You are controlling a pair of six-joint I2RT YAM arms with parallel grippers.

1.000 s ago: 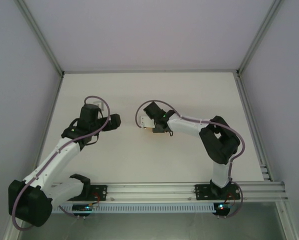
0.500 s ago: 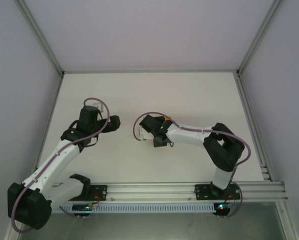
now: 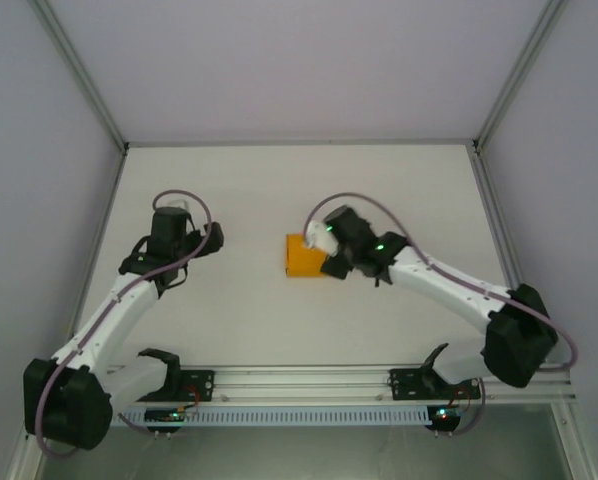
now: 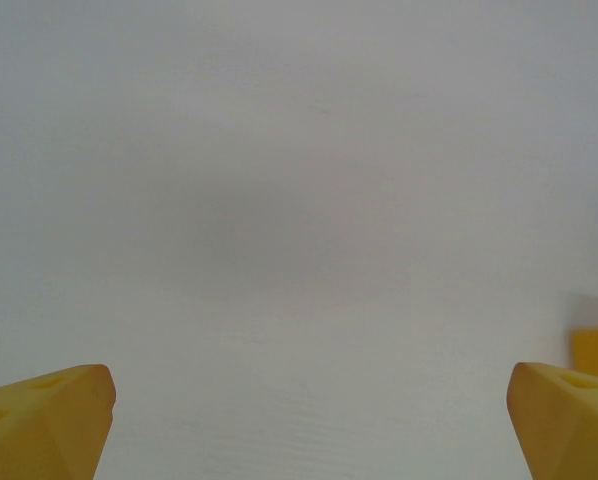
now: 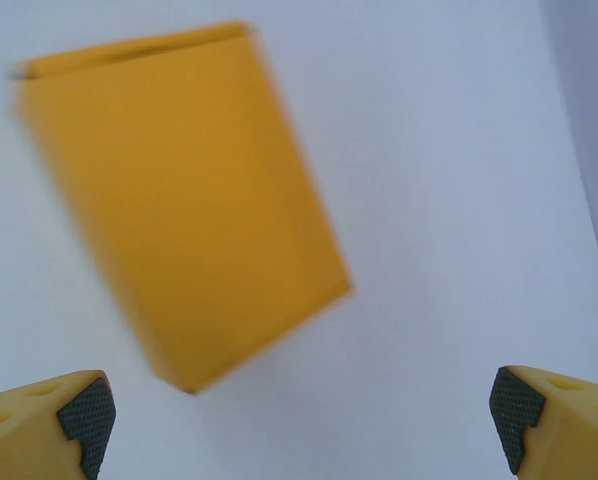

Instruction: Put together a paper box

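While the right gripper [image 5: 299, 425] hangs with its jaws spread wide and nothing between them, the paper box [image 5: 184, 200] lies ahead of the fingertips [image 5: 79, 415], toward the left finger's side. It is folded shut, rests flat, and looks slightly blurred. Bare white table [image 5: 459, 150] separates it from both pads. The left gripper [image 4: 309, 405] likewise has its jaws far apart over plain tabletop, with an orange-yellow sliver just beyond its right finger. From above, the box sits just beside the right gripper and well apart from the left one. Purple cables [image 3: 354, 200] loop over both wrists, and grey walls [image 3: 39, 180] enclose the table.
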